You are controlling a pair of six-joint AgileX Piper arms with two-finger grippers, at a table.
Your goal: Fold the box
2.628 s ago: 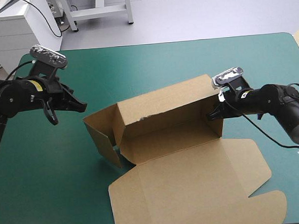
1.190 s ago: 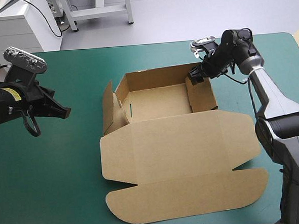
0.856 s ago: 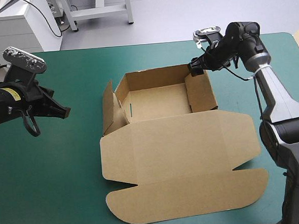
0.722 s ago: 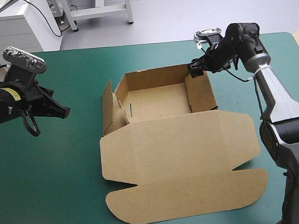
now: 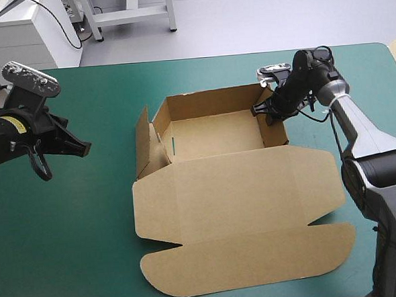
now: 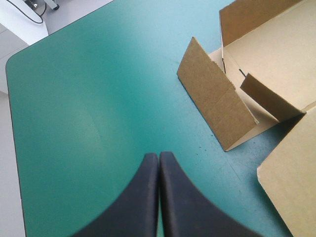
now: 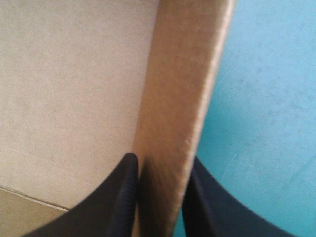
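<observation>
Black fingers [image 7: 117, 197] of the right gripper [image 7: 162, 165] are closing on the right wall [image 5: 276, 131] of the brown box [image 5: 211, 135] near its far corner. The box is an open tray on the teal-green cover [image 5: 82, 236], lid [image 5: 235, 200] flat. Well left of the box, the left gripper [image 6: 158, 159] hangs closed, empty.

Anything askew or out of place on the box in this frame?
Yes: the box has its left side flap leaning outward instead of standing tucked like the right wall, which the right gripper is closing on. The left gripper is shut, well clear of it. No damage shows.
</observation>
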